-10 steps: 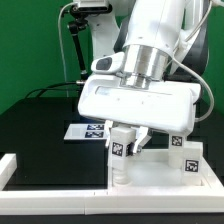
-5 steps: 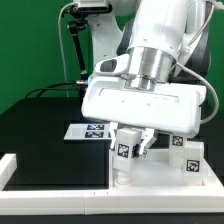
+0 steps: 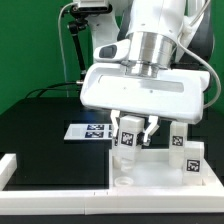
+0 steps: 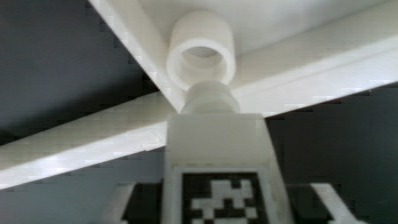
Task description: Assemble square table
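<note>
One black tabletop point(image 3: 40, 130) carries the marker board point(image 3: 88, 131) before green walls point(image 3: 25, 45).

leg block point(image 3: 128, 138): smooth white plastic | table point(image 3: 40, 130): matt black

Arm tilted, hand point(image 3: 135, 134) seemingly clamped shut

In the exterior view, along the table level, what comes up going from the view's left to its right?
Marker board → leg held in the gripper → another tagged leg → tagged block on the table top.
</note>
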### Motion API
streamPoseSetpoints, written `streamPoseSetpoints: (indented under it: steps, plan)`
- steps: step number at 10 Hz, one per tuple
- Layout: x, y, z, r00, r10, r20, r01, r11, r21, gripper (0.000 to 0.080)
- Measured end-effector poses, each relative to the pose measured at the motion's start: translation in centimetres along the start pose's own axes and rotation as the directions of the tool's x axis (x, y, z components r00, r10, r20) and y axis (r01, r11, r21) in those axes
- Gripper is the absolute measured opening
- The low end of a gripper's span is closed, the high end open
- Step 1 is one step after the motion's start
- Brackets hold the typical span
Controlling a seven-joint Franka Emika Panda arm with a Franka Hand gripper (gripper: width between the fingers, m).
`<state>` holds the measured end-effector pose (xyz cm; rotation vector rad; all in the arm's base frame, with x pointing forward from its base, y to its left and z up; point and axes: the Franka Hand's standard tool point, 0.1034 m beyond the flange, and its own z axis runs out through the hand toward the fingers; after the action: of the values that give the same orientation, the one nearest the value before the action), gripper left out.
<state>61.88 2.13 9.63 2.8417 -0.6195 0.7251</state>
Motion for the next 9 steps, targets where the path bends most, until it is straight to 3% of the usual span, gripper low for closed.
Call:
streamPoseSetpoints:
  steps: [2, 3, 5, 6, 8, 9]
  plan:
    - [0.3, 0.3, -0.1, 0.999, -0.039, -0.001, 0.039, 0.999, 0.001, 0.0284]
    - [1.6, 1.7, -0.8, 0.997, -0.072, 0.005, 0.072, 0.997, 0.029, 0.0284]
    - [1.9, 1.9, -0.8, 0.997, -0.063, 0.039, 0.059, 0.994, 0.096, 0.0284]
    - [2.0, 1.9, -0.9, 0.997, -0.062, 0.043, 0.057, 0.992, 0.116, 0.0284]
    - [1.5, 1.3, -0.6, 0.997, -0.056, 0.045, 0.05, 0.99, 0.133, 0.0284]
    - [0.9, 1.2, -0.1, 0.997, -0.065, 0.05, 0.058, 0.99, 0.129, 0.0284]
